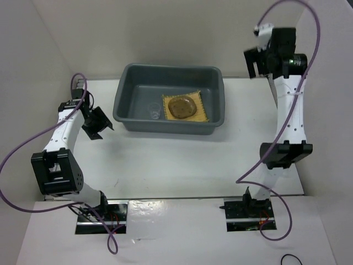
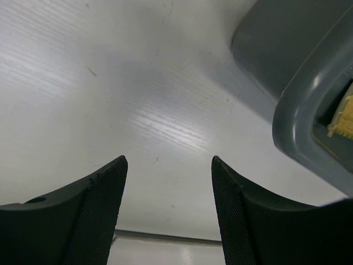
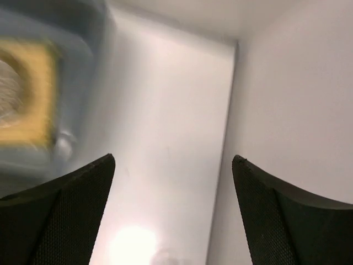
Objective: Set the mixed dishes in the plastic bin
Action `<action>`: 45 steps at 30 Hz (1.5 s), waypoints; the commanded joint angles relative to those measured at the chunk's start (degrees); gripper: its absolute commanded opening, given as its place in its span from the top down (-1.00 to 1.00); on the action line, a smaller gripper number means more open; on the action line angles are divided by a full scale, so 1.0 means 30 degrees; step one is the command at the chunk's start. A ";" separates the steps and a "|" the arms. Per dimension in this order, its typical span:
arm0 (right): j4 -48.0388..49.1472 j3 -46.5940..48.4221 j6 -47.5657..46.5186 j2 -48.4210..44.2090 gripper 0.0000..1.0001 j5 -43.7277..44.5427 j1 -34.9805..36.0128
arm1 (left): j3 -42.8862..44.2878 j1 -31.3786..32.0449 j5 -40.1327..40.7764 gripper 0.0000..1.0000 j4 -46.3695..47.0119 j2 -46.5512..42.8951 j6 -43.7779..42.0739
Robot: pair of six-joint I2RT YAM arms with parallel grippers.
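The dark grey plastic bin (image 1: 126, 96) stands at the back middle of the table. Inside it the tan-yellow woven mat (image 1: 202, 114) lies flat on the right, with the brown round plate (image 1: 182, 106) on it. The small clear cup (image 1: 155, 112) stands in the bin left of the mat. I cannot make out the clear bowl. My left gripper (image 1: 99, 122) is open and empty, just left of the bin; the bin's corner (image 2: 309, 105) and a mat edge (image 2: 343, 117) show in its view. My right gripper (image 1: 255, 62) is open and empty, raised right of the bin; bin (image 3: 91, 49) and mat (image 3: 33, 94) show blurred.
White walls enclose the table at the back and both sides; the right wall (image 3: 298, 99) is close beside my right gripper. The arm bases (image 1: 102, 215) sit at the near edge, with purple cables looping round both arms.
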State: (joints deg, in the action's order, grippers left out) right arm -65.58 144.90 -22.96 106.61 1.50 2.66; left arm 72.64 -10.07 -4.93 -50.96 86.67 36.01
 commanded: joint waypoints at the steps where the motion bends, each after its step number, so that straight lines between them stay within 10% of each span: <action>1: -0.1205 -0.7643 0.0397 -0.1852 -0.79 0.3181 -0.2191 | 0.0366 -0.0131 -0.0670 -0.40 0.1017 0.0638 -0.0343; 4: 0.2750 -1.8466 -0.1332 -0.6625 -0.79 0.4799 -0.3461 | 0.0190 0.0103 -0.0965 -0.40 0.1283 0.1282 -0.0343; 10: 0.5161 -2.6520 -0.0611 -1.1044 -0.79 0.8022 -0.3288 | 0.0979 0.0718 -0.1375 -0.40 0.1488 0.2544 -0.0343; 21: 0.7652 -3.2974 -0.0195 -1.2186 -0.79 0.7912 -0.5746 | 0.2271 0.0718 -0.1550 -0.40 0.0932 0.3745 -0.0900; 38: 0.9234 -3.4445 -0.1311 -0.9669 -0.51 0.5390 -0.6481 | 0.0310 0.0894 -0.1375 -0.40 0.1311 0.2810 -0.0724; 45: 0.7218 -2.9922 -0.0786 -0.9105 1.00 0.3990 -0.6862 | -0.0366 0.0894 -0.1172 -0.40 0.1488 0.2456 -0.0548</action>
State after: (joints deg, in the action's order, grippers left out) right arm -41.89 44.80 -26.52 81.60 16.82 -17.45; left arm 72.14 -7.55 -8.43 -47.24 96.53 34.63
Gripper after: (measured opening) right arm 0.134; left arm 0.698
